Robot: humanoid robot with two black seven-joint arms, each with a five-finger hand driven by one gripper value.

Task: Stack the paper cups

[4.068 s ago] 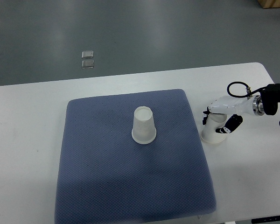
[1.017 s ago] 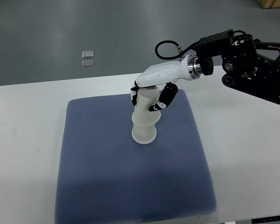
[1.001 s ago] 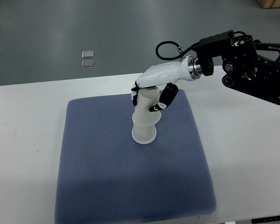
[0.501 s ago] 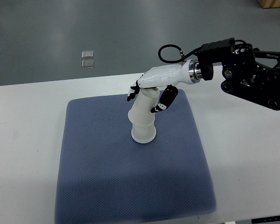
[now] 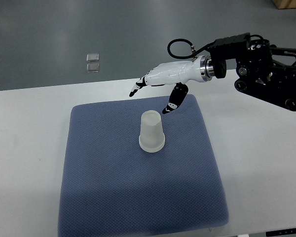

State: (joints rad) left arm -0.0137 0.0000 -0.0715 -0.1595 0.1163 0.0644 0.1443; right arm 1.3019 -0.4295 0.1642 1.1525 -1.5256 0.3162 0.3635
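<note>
The translucent white paper cups (image 5: 152, 133) stand upside down as one stack in the middle of the blue mat (image 5: 108, 187). My right hand (image 5: 150, 96), white with black fingertips, hovers above and behind the stack, apart from it. Its fingers are spread and hold nothing. The thumb points down toward the mat beside the cups' top. The black right arm (image 5: 266, 64) reaches in from the right edge. No left arm shows.
The mat lies on a white table (image 5: 266, 163). Beyond the table's far edge, two small clear squares (image 5: 92, 62) lie on the grey floor.
My right hand carried a cup from the table's right side onto the cup on the mat. In the last half second it let go, spread its fingers and rose away.
</note>
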